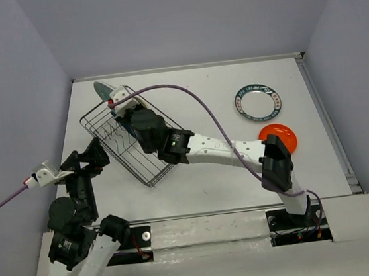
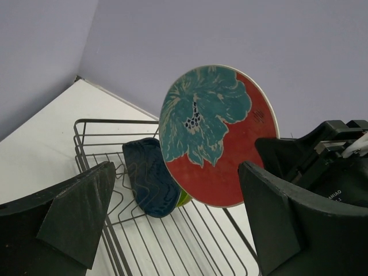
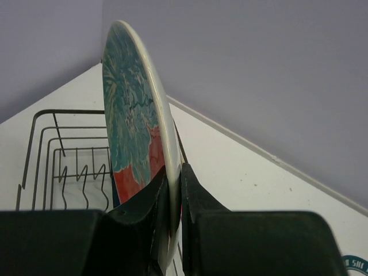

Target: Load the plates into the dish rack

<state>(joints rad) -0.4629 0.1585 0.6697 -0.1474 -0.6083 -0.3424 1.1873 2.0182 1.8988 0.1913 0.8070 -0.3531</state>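
Toward the far left corner of the table, the black wire dish rack [image 1: 149,170] lies turned at an angle to the table edges. Over its far end, the right gripper [image 3: 172,185] holds the red plate with the teal flower [image 2: 218,135]. Both fingers are closed tight on the rim, and the plate stands upright on its edge. From the left wrist view, I cannot tell if its bottom edge already touches the wires.

Just beside it inside the rack stands the dark blue leaf-shaped plate [image 2: 152,178], leaning on the divider prongs. A small part of the lime green plate [image 2: 184,199] shows behind the two, mostly hidden.

At the left side of the rack, the left gripper [image 2: 178,213] hangs near the wire wall. Its fingers are spread wide and hold nothing.

Well apart from the rack, toward the far right corner, the white plate with blue patterned rim [image 1: 258,101] lies flat on the table. The orange plate [image 1: 281,135] lies nearer to the right edge, and the right arm covers part of it.
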